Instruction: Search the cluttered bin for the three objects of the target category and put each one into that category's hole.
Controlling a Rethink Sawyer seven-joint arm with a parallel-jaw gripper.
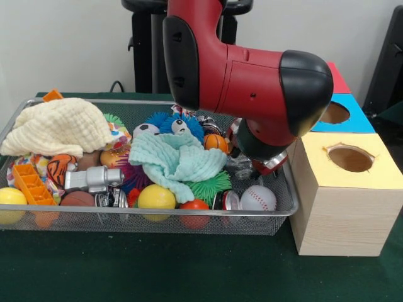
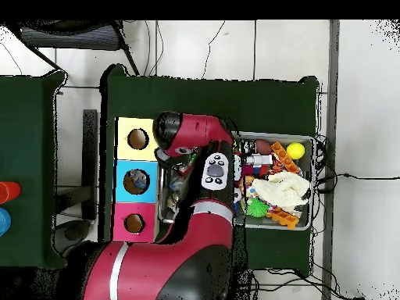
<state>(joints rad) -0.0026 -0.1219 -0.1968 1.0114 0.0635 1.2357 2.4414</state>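
Note:
The silver wire-mesh bin is full of clutter and also shows in the overhead view. My gripper is low in the end of the bin nearest the boxes, mostly hidden under the red and black wrist. In the overhead view it is also hidden by the arm. A see-through creased plastic piece lies just beside the gripper; I cannot tell whether it is held. The red-topped box stands furthest back, and its hole shows only from overhead.
A yellow-topped box and a blue-topped box stand beside the bin. The bin holds a cream cloth, a mint cloth, a baseball, a yellow ball, a metal can and orange bricks.

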